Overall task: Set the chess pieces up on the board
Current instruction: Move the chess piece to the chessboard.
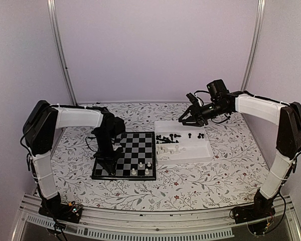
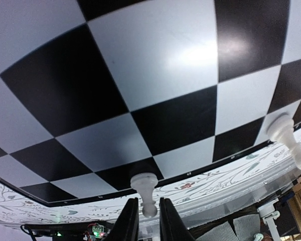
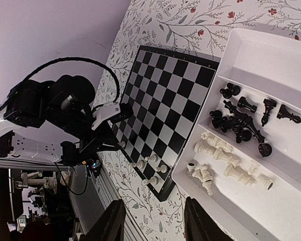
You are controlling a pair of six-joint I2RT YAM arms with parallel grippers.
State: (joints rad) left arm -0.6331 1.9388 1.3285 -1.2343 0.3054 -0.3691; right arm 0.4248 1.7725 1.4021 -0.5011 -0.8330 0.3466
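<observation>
Left wrist view puts the left gripper (image 2: 148,203) closest. Its two dark fingers (image 2: 128,223) flank the round head of a small white plastic pawn (image 2: 143,182), with only slivers of gap on either side. I cannot tell whether they press on it or stand just free. The pawn stands upright on a black square at the edge of the flat chessboard (image 2: 155,60) of black and pale grey checks. A second white chessman (image 2: 283,131) stands near the same edge, off to the side.

In the top external view, this gripper hangs over the left side of the board, towards its near corner, on the flower-patterned tablecloth (image 1: 190,175). A few more white chessmen (image 1: 142,164) stand grouped by the board's near right corner.

Just beside the board's right edge lies a white rectangular plastic tray (image 1: 206,150). Loose white pieces (image 1: 165,148) lie on its nearer side and black pieces (image 1: 168,136) behind them.

Farthest off, the right gripper (image 1: 189,119) hovers above the tray's far edge. The right wrist view shows its fingers (image 3: 110,223) spread apart with nothing between them.
</observation>
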